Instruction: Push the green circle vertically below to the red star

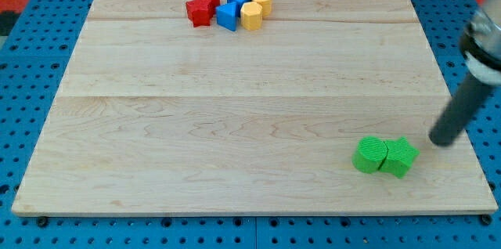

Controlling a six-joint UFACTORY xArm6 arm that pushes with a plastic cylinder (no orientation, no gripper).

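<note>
Hand absent: my tip point(443, 141) sits right of the green star point(400, 156) and green circle point(369, 155), seemingly poised to push leftward toward the far red star point(199, 12).

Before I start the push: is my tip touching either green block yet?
Apart. The camera view shows bare board between my tip and the nearest green block; the green circle lies beyond it.

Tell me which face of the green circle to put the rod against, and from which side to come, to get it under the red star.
No gripper here, so push rather than grip. The green circle sits far to the view's right of the red star, touching the other green block on its right. My tip is beyond that block. I would probably come round and press the circle's right face, pushing toward the view's left.
</note>
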